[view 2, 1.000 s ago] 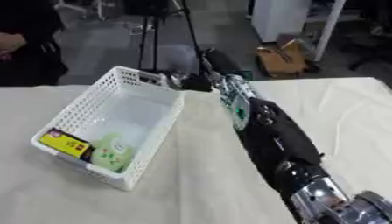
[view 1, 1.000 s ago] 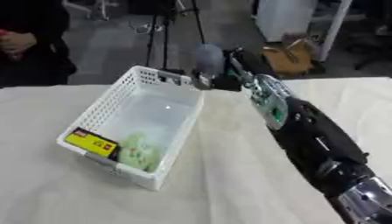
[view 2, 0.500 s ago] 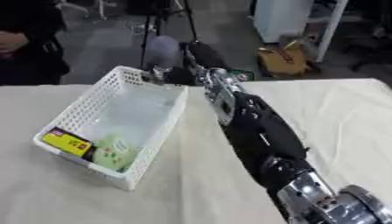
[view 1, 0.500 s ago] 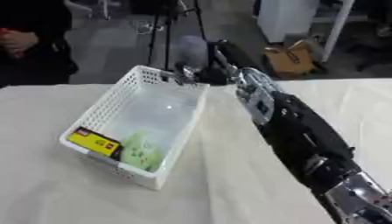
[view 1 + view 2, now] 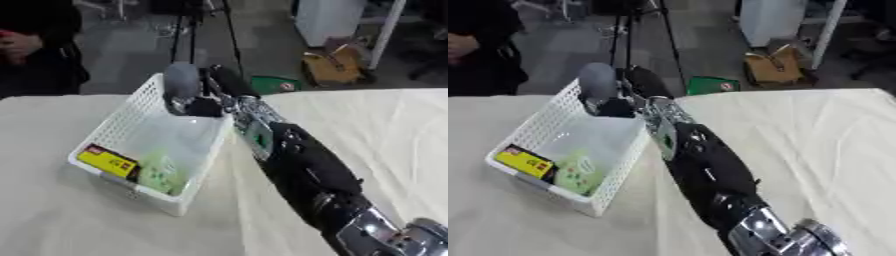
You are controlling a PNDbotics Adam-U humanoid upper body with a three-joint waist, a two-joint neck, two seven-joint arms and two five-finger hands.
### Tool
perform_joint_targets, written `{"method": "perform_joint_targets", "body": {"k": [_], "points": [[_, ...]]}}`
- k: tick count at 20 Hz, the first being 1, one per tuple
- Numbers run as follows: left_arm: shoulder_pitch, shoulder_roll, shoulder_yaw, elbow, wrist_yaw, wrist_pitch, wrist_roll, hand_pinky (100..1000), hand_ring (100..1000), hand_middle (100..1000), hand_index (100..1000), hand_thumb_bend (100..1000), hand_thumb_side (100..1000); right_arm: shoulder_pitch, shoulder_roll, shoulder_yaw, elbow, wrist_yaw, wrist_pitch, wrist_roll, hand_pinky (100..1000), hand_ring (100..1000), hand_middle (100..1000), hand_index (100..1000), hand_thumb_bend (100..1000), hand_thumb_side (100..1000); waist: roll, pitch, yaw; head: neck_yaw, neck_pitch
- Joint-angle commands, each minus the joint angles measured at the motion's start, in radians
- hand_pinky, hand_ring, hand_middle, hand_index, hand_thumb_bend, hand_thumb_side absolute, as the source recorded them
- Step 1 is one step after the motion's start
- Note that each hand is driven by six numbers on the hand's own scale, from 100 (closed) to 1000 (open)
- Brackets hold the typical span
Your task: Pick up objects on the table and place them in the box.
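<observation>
1. The grey object [image 5: 181,82], rounded and longer than it is wide, sits in the upper middle of the frame; its long axis stands nearly upright, leaning a little toward the top of the picture
2. It is held by the right hand [image 5: 210,100], whose fingers curl round its lower end, so the object rises above the hand and slightly to its left
3. Hand and object hang over the far end of the white basket [image 5: 118,127], the object near its far left corner; the open floor of the basket lies below and toward the lower left of the frame, so the release looks to need only a small drop or tilt that way
4. Only the right arm reaches in, running from the lower right corner up to the basket; the left hand shows in neither view
5. Inside the basket, at its near end, lie a yellow packet [image 5: 107,161] with a dark edge and a pale green packet [image 5: 159,174] touching it on the right
6. Print shows on both packets, but none of it can be read, and no brand can be made out on the grey object either
</observation>
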Motion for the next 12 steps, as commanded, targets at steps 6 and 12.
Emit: {"method": "perform_joint_targets", "body": {"k": [6,12], "points": [[-0.012,0.011,0.000,-0.018,0.005,-0.001,-0.005,676,627,733,711,100,622,-0.025,0.017,-0.008,0.007,0.050,-0.020,-0.018,962,965,656,895,592,1000,0.003,-0.016,0.004,-0.005,-0.012],[-0.011,0.011,0.000,-0.018,0.004,0.000,-0.006,676,628,733,711,100,622,-0.030,0.018,-0.008,0.004,0.068,-0.037,-0.021,978,1000,803,1000,634,1000,0.002,-0.016,0.005,-0.004,-0.014]]}}
